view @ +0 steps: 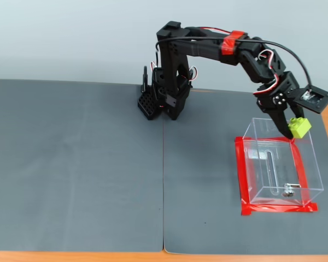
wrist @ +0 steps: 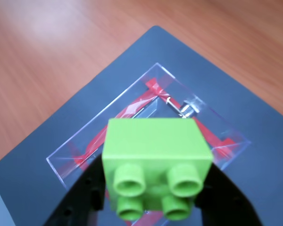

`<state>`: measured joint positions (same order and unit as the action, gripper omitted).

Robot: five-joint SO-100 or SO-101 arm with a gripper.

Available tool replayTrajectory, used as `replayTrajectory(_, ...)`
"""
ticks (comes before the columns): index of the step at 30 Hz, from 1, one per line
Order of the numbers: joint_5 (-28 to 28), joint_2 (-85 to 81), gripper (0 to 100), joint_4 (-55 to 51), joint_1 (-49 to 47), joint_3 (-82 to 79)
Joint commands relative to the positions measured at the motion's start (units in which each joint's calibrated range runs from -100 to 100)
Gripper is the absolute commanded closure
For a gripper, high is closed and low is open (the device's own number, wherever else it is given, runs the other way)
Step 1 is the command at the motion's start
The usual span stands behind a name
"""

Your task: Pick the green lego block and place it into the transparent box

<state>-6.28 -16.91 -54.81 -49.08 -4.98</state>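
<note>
Fixed view: the black arm point(view: 208, 49) reaches from its base at the 12 o'clock edge of the grey mat point(view: 76, 164) out toward 3 o'clock, its wrist bent downward. The tool point(view: 295, 131) is clamped on the green lego block point(view: 299, 126), which hangs in the air, clear of the table, just above the far right corner of the transparent box point(view: 279, 169). The box stands upright and open at the top at about 4 o'clock from the arm's base. Red tape point(view: 241, 174) frames its foot on the mat. A slot point(view: 270, 169) runs along the box floor, and a small metal piece point(view: 288, 191) lies at the near end of it. A seam point(view: 163, 180) divides the mat into two sheets; a strip of wooden table point(view: 71, 256) shows along the 6 o'clock edge.

Wrist view: the block point(wrist: 156, 165) fills the lower centre, its four round studs facing the camera. The two black fingers point(wrist: 85, 193) press against its sides at 8 o'clock and 4 o'clock. Behind the block, toward 12 o'clock, lies the box point(wrist: 108, 108), seen as a diamond with the red tape point(wrist: 151, 87) and the metal piece point(wrist: 186, 109) inside its outline. The block covers part of the box's nearer half. Whether the block is already inside the rim cannot be told from this view.
</note>
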Motion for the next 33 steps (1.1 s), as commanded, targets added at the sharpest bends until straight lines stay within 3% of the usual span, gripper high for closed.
replayTrajectory(1, 0.2, 1.3, 90, 0.0, -1.1, 2.6)
replayTrajectory(17, 0.2, 8.6, 89, 0.0, -1.1, 2.7)
replayTrajectory(24, -0.3, 7.9, 68, -1.8, -1.3, 3.4)
replayTrajectory(33, 0.1, 7.7, 68, -9.1, 0.5, 11.5)
